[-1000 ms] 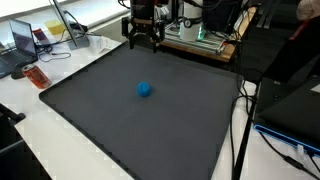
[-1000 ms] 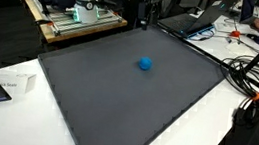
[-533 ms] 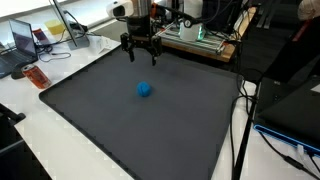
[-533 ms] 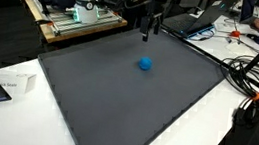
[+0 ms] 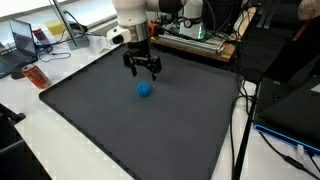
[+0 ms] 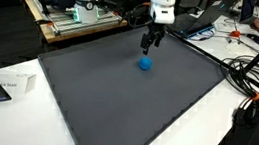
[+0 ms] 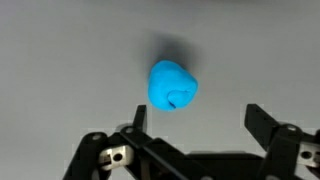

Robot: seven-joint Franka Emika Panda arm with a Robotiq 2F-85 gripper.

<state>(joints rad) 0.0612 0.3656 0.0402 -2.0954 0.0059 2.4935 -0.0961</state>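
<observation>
A small blue lump (image 5: 145, 89) lies on the dark grey mat (image 5: 110, 120), also seen as the blue lump (image 6: 146, 64) and the blue lump (image 7: 173, 86). My gripper (image 5: 144, 72) hangs just above and behind it, fingers pointing down, open and empty. In the other exterior view the gripper (image 6: 151, 46) sits right over the lump without touching it. The wrist view shows the gripper (image 7: 200, 118) with its two fingers spread wide, the lump just beyond them and a little toward the left finger (image 7: 139, 117).
The mat (image 6: 116, 96) covers most of a white table. A laptop (image 5: 22, 42) and an orange object (image 5: 36, 76) lie beside it. Electronics racks (image 6: 72, 10) stand behind, cables (image 6: 258, 90) trail off one side, and a paper label (image 6: 12, 84) rests near a corner.
The arm has swung out from the mat's back edge and come down over the blue lump. The jaws stayed open and the lump has not moved.
</observation>
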